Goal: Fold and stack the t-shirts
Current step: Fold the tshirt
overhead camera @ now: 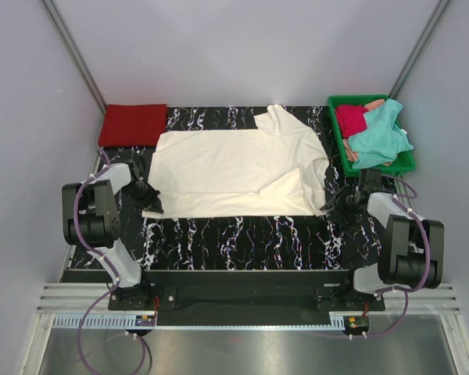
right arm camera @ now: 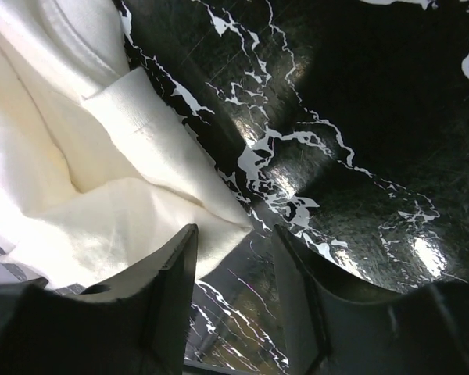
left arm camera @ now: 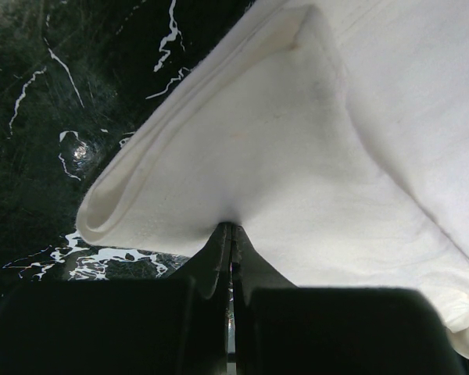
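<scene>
I log left gripper [left arm camera: 231,233] pinching cream-white t-shirt [overhead camera: 234,168] at 8 o'clock corner; right gripper [right arm camera: 235,234] parted, empty, at 4 o'clock corner.

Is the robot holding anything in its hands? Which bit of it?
The left gripper pinches the cream-white t-shirt by its folded near-left edge. The right gripper is open, holding nothing.

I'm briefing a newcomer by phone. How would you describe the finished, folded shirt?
Find the black marbled table and look to its far left corner. The red t-shirt lies there, left of the spread cream-white t-shirt. It alone is a flat, neat rectangle; the teal t-shirt and crimson t-shirt in the green tray are crumpled.
</scene>
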`<state>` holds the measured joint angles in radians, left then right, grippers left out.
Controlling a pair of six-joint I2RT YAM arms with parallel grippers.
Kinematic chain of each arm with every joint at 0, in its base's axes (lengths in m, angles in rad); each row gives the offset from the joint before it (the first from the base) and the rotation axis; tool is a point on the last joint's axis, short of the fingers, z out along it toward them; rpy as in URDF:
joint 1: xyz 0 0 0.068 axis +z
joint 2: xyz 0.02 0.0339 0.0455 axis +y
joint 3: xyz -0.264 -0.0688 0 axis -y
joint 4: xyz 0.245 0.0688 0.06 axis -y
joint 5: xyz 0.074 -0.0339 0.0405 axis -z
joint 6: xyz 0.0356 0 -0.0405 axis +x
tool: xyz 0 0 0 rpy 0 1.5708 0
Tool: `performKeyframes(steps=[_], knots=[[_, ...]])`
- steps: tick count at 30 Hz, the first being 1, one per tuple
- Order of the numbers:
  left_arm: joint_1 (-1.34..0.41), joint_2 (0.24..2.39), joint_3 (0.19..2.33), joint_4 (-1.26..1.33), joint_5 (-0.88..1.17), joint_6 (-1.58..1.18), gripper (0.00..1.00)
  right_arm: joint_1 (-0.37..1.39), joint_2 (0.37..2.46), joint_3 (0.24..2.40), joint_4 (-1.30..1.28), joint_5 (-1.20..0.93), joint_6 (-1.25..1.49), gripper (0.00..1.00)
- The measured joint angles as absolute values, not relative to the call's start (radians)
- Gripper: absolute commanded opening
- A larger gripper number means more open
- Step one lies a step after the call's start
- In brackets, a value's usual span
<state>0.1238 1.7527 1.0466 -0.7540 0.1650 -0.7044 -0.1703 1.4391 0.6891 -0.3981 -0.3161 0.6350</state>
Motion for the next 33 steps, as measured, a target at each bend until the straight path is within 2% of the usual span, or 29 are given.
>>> performKeyframes(steps=[1, 2, 5, 6, 13, 15, 19, 24, 26, 33], knots=[[0.124, 1.753, 1.047, -0.754, 0.165, -0.704, 0.00, -0.170, 1.439, 0.689, -0.397, -0.317, 0.630, 0.45], [0.124, 1.753, 1.047, -0.754, 0.165, -0.704, 0.00, -0.170, 1.439, 0.688, -0.393, -0.318, 0.626, 0.32], [0.124, 1.753, 1.047, -0.754, 0.165, -0.704, 0.00, -0.169, 1.439, 0.691, -0.385, -0.334, 0.620, 0.06], [0.124, 1.752, 1.046, -0.754, 0.165, -0.704, 0.00, -0.167, 1.440, 0.697, -0.385, -0.336, 0.619, 0.03], [0.124, 1.749, 1.045, -0.751, 0.158, -0.704, 0.00, -0.052, 1.528, 0.893, -0.382, -0.340, 0.664, 0.00], [0.124, 1.749, 1.045, -0.751, 0.158, -0.704, 0.00, -0.017, 1.577, 0.953, -0.365, -0.343, 0.685, 0.02], [0.124, 1.749, 1.045, -0.751, 0.158, -0.704, 0.00, 0.035, 1.708, 1.087, -0.368, -0.346, 0.714, 0.25], [0.124, 1.749, 1.045, -0.751, 0.158, -0.704, 0.00, 0.046, 1.811, 1.212, -0.390, -0.366, 0.699, 0.33], [0.124, 1.749, 1.045, -0.751, 0.158, -0.704, 0.00, 0.042, 1.800, 1.217, -0.402, -0.367, 0.688, 0.42], [0.125, 1.748, 1.043, -0.749, 0.158, -0.704, 0.00, -0.030, 1.600, 1.084, -0.463, -0.368, 0.678, 0.45]])
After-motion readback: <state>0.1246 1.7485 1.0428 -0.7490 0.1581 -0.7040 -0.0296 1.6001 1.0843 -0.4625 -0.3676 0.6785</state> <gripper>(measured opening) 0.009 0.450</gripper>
